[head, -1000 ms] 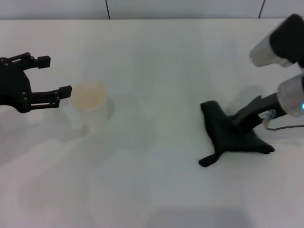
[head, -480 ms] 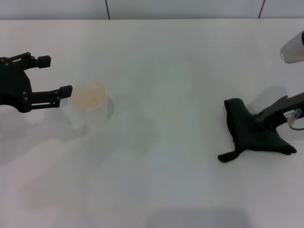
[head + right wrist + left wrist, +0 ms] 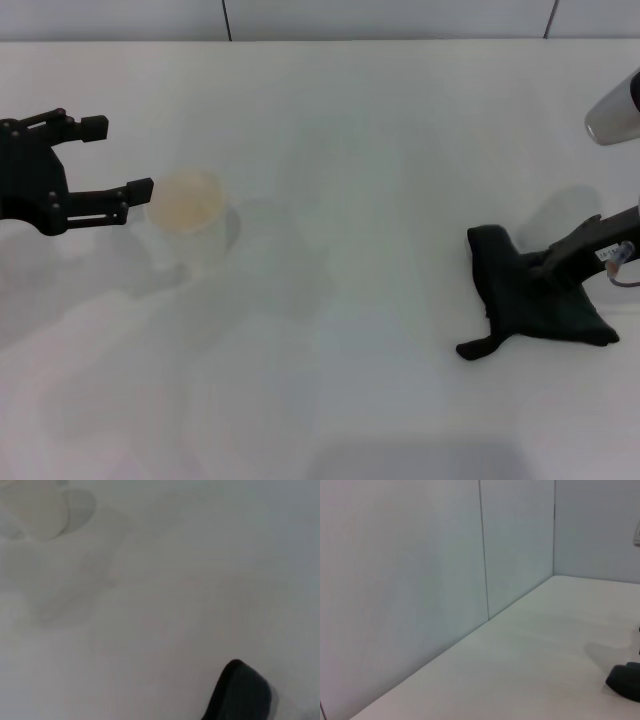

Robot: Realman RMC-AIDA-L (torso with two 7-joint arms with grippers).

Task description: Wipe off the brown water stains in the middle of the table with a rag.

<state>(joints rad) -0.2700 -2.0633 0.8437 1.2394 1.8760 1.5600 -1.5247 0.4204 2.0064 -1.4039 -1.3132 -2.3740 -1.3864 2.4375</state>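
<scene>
The black rag (image 3: 525, 292) lies crumpled on the white table (image 3: 330, 130) at the right, one thin corner trailing toward the front. My right gripper (image 3: 556, 262) reaches in from the right edge, shut on the rag's top. A corner of the rag also shows in the right wrist view (image 3: 240, 692), and the rag shows in the left wrist view (image 3: 625, 680). My left gripper (image 3: 115, 158) hovers open at the far left, beside a cup. The brown water stains are out of view; the middle of the table shows only white surface.
A white translucent plastic cup (image 3: 188, 218) with a pale orange tint inside stands at the left, just right of the left gripper's fingers; it also appears in the right wrist view (image 3: 37, 510). A grey panelled wall (image 3: 420, 570) runs behind the table's far edge.
The right gripper dragged the rag to the right across the table, then edged it slightly toward the front. The left gripper and the cup have not moved.
</scene>
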